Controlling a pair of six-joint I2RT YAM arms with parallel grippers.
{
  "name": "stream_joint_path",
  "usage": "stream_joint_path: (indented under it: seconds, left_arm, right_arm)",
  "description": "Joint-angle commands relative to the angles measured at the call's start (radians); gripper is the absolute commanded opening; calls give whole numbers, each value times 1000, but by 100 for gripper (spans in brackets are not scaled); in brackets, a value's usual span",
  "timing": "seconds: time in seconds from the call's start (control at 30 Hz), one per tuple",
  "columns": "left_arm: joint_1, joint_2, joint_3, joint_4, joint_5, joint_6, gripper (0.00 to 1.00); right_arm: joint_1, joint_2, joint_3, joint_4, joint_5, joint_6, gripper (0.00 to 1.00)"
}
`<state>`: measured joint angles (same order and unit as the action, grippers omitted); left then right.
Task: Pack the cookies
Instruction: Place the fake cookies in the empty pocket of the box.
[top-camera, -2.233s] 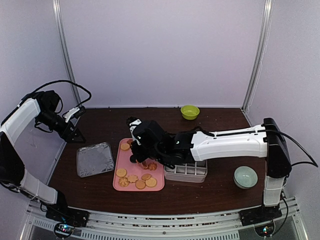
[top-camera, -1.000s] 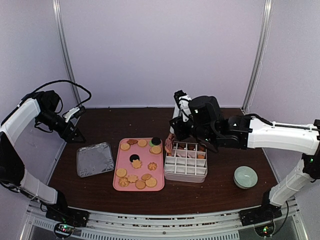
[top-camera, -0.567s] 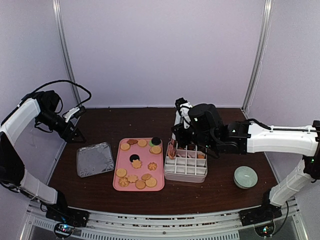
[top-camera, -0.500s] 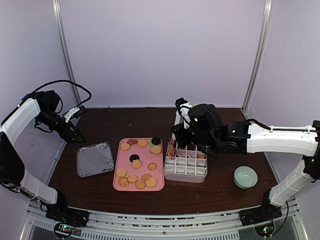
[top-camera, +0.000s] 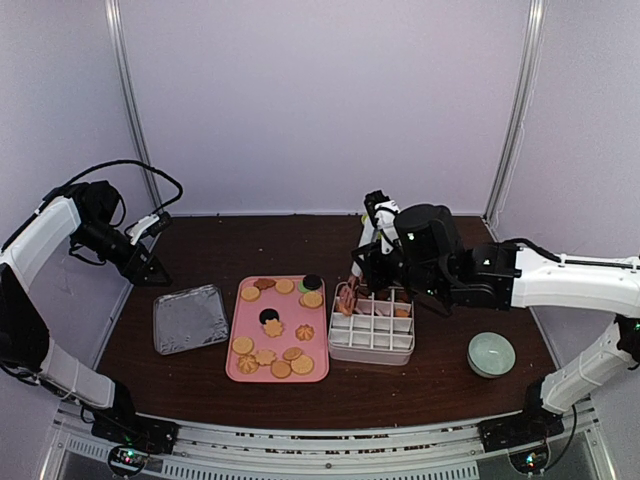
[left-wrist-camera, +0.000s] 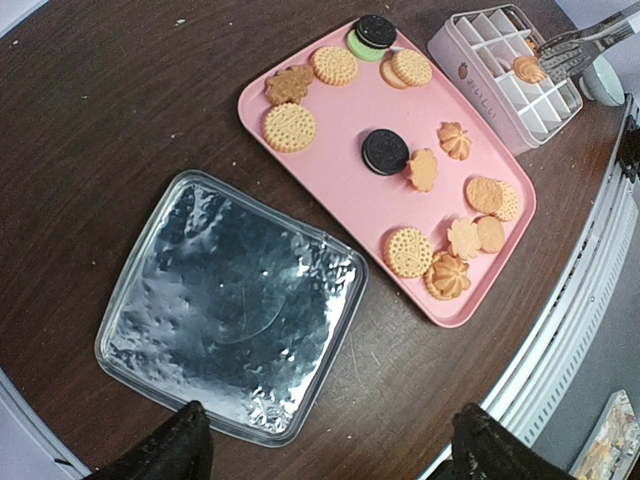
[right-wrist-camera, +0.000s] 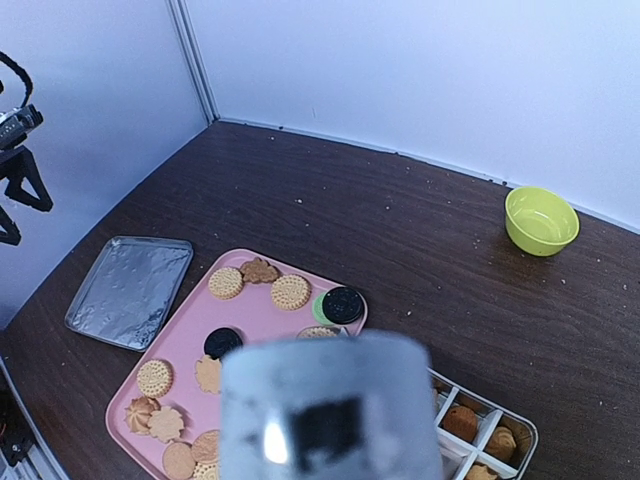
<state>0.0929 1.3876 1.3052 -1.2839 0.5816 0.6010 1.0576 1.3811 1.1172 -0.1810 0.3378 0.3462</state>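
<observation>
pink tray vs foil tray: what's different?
Load: the pink tray carries the cookies; the foil tray holds nothing.
Finish: the pink tray is matte and smooth, the foil tray shiny and crinkled.
Shape: the pink tray is an elongated rectangle, the foil tray nearer square.
Shared: both are shallow, round-cornered, and lie flat side by side on the table.

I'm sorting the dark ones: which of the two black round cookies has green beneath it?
The black round cookie at the pink tray's far-right corner; the other black cookie lies mid-tray.
</observation>
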Motion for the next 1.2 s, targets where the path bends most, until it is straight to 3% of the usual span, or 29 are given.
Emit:
stream_joint_path:
  seconds: [0.0, 0.47, 0.87, 1.17]
  left_arm:
    - [9, -12, 22, -5, 20, 5, 85]
    - [8, -18, 20, -5, 15, 5, 85]
    - [8, -16, 25, -7, 15, 5, 85]
    - [8, -10, 32, -7, 18, 4, 85]
  right_arm:
    - [-3, -17, -22, 34, -11, 19, 0]
    - [-3, 55, -30, 52, -13, 33, 1]
    - [-3, 52, 13, 38, -10, 10, 25]
    - [59, 47, 69, -8, 47, -27, 32]
